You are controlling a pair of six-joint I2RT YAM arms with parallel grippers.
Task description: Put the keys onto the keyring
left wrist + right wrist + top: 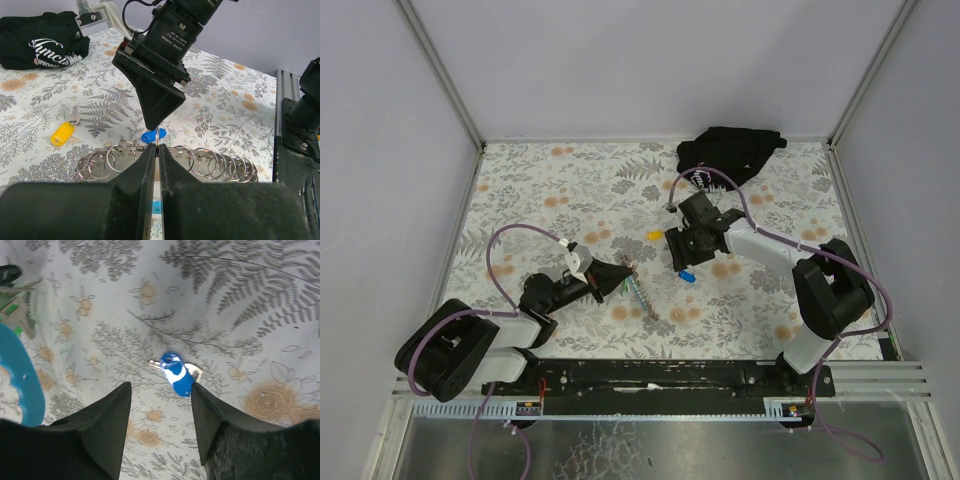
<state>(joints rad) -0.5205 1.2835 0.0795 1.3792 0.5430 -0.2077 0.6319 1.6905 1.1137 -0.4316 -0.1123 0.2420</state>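
Fern-print tablecloth between grey walls bears keys under wide right hand, left hand pinched closed.

Top camera looks down; both wrist cameras share keys.

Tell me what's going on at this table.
Two robot arms are working on getting keys onto a keyring. The left gripper is shut, apparently on the keyring with its chain of metal rings and light-blue strap. The right gripper is open and poised just above the blue-tagged key, which lies on the floral table cover between its fingers, not yet gripped. A yellow-tagged key lies loose nearby, and a black cloth bundle sits at the far edge.
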